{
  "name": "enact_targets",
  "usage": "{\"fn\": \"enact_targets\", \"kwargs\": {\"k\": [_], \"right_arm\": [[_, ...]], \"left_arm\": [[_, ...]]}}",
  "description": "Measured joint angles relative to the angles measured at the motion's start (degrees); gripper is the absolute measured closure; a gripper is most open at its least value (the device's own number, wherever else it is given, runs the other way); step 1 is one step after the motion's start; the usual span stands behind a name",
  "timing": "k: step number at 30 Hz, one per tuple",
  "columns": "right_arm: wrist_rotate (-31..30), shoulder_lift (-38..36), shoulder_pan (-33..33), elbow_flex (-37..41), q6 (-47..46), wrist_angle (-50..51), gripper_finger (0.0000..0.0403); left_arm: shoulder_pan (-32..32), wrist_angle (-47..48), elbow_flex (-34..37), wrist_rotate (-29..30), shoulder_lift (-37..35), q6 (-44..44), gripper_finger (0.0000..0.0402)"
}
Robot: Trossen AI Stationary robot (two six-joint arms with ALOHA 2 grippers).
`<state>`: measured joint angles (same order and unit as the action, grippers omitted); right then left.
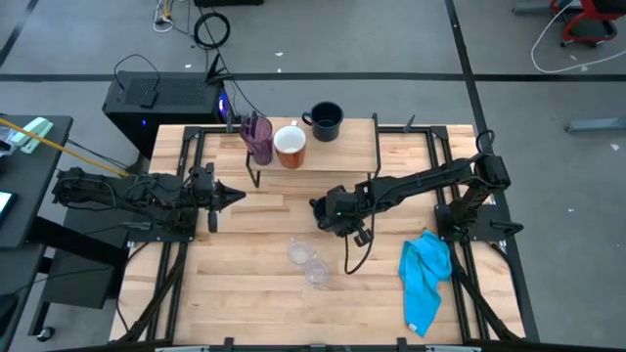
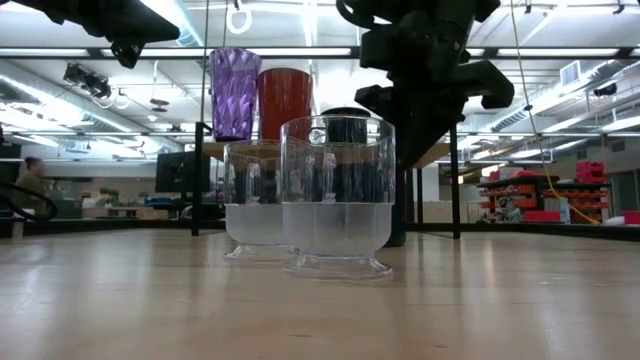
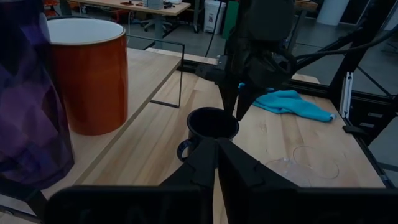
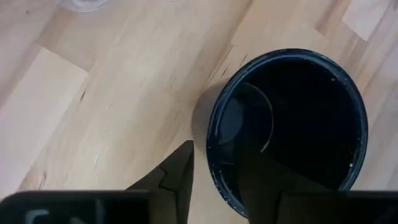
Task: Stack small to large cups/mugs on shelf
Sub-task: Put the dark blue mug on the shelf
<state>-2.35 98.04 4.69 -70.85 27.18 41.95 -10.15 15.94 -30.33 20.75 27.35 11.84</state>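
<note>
Black mug, dark glossy interior, round rim, handle visible in the left wrist view, stands upright on the tabletop near its centre, in front of the shelf. Right gripper straddles the mug's rim, one finger outside the wall and the other inside; whether the fingers already pinch the wall cannot be told. Shelf carries a translucent purple tumbler, a white mug with orange-brown wall, and a second black mug. Two small clear cups stand side by side toward the table's front edge. Left gripper, fingers pressed together and empty, hovers left of centre. Blue cloth lies at right.
</note>
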Motion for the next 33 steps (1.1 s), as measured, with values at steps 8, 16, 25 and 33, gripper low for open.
{"fn": "enact_targets", "kwargs": {"k": [8,16,25,33], "right_arm": [[0.0,0.0,-0.1,0.0,1.3,0.0,0.035],[-0.2,0.0,-0.1,0.0,4.0,-0.2,0.0394],[-0.4,0.0,-0.1,-2.7,5.0,1.5,0.0398],[-0.5,-0.2,-0.1,-6.8,6.5,3.8,0.0402]], "left_arm": [[0.0,0.0,0.0,0.0,0.0,0.0,0.0383],[0.0,0.0,0.0,0.0,0.0,0.8,0.0379],[0.0,0.0,0.0,0.0,0.0,0.6,0.0385],[0.0,0.0,0.0,0.0,0.0,0.4,0.0381]]}}
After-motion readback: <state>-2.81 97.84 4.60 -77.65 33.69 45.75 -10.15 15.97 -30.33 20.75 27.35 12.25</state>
